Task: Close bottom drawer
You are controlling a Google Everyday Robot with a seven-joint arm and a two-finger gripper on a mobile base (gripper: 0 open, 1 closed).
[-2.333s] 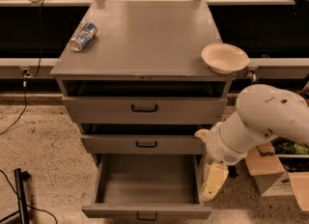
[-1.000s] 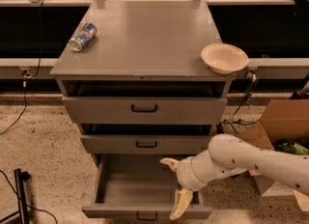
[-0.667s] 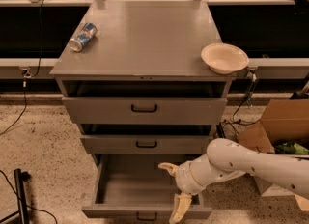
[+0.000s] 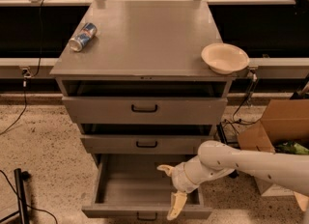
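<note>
The bottom drawer of the grey cabinet stands pulled far out, with its plain grey tray bare and a small black handle on the slim front panel. My gripper reaches in from the right on a white arm, over the right part of the tray. Its cream fingers are spread open. One fingertip is over the tray, and the other hangs across the top edge of the front panel. It holds nothing.
The top drawer and middle drawer are slightly ajar above. A drink can lies on the cabinet top at the left and a cream bowl at its right edge. A cardboard box stands at the right; cables and a black pole at the left.
The arm has swung from the cabinet's right side leftward and down over the bottom drawer's front right part. The drawer is as far out as before.
</note>
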